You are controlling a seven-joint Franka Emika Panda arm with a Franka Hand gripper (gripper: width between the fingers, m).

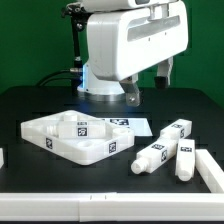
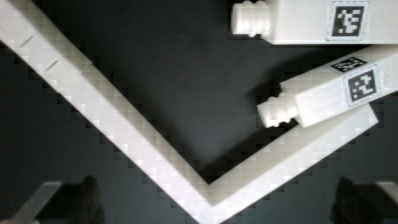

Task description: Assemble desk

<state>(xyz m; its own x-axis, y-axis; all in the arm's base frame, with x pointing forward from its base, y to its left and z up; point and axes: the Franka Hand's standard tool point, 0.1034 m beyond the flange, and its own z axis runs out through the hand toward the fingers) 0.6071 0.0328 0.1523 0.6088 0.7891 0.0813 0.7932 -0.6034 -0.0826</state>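
Observation:
The desk's large white rimmed panel (image 1: 75, 138) lies flat at the exterior view's left, with tags on its sides. Three short white legs with tags lie loose to its right (image 1: 176, 129) (image 1: 152, 155) (image 1: 186, 161). Two of these legs (image 2: 302, 22) (image 2: 331, 93) show in the wrist view, each with a round peg end. My gripper (image 1: 150, 82) hangs high above the table near its front right corner, open and holding nothing. In the wrist view the gripper (image 2: 217, 205) has its dark fingertips (image 2: 68, 200) far apart, well above the table.
A white angled rail (image 2: 125, 120) forms a corner below the gripper; in the exterior view the rail (image 1: 208, 172) runs along the table's front and right side. The marker board (image 1: 133, 124) lies behind the panel. The arm's base (image 1: 105, 88) stands at the back.

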